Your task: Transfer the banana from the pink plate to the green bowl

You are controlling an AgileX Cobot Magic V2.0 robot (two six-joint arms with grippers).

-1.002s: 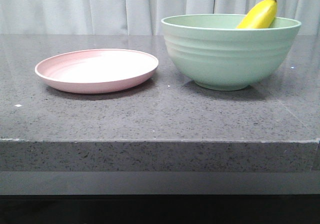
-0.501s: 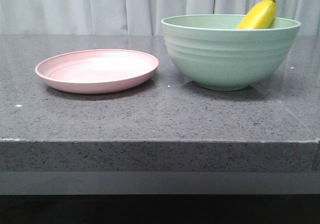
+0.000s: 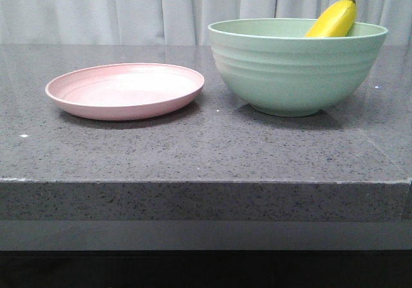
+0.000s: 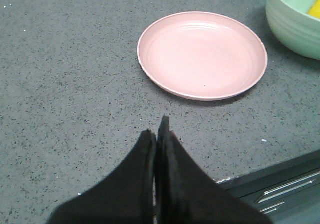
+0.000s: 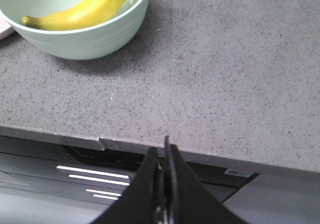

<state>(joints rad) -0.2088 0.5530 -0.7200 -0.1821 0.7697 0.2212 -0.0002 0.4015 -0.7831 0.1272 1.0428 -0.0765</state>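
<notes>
Banana [image 3: 333, 19] in green bowl [image 3: 296, 69], unmoved since earlier.
Pink plate [image 3: 124, 90] bare; left gripper [image 4: 156, 133] and right gripper [image 5: 161, 151] closed, holding nothing.

No readable text, brand, number or sign shows in any view. A small pale sticker [image 5: 239, 172] sits on the dark frame below the countertop edge, its print too small to read.
</notes>
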